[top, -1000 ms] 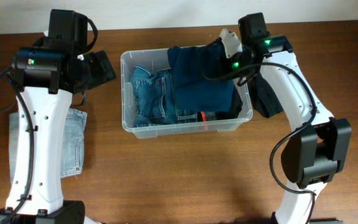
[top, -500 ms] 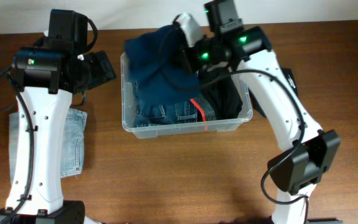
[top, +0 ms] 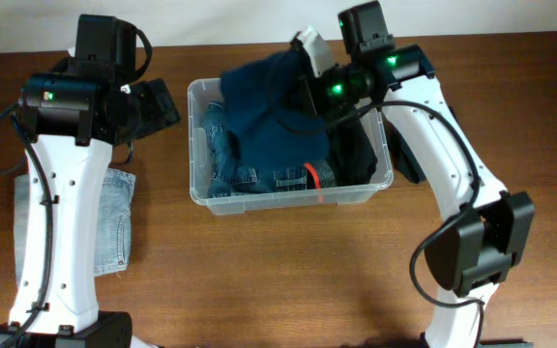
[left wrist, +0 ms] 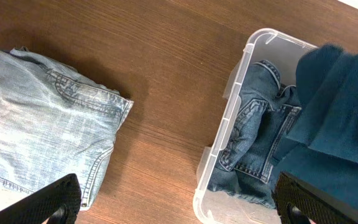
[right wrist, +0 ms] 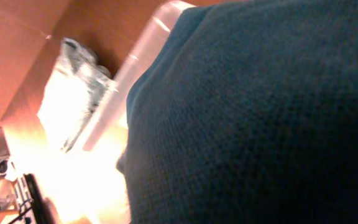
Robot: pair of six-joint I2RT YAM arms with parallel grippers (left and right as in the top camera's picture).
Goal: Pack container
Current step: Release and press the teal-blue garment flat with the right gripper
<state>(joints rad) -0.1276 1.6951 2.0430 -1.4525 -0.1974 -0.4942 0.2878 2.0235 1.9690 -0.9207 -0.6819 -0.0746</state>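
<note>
Packing the dark blue cloth into the container, upper middle of the overhead view. Bunched up at the right gripper, above the back rim. Its jaws are pinched shut on the cloth. At upper left, jaws wide apart on the left gripper, holding nothing. Best to lower slowly, lay flat on the jeans, and tuck every edge inside. No words or labels to read.

Brown wood table w/ visible grain fills nearly the whole overhead view; matte finish, soft shadows. Pale off-white strip runs along its far edge: wall or floor, can't tell. Rt wrist view has strong warm glare, bg washed out.
</note>
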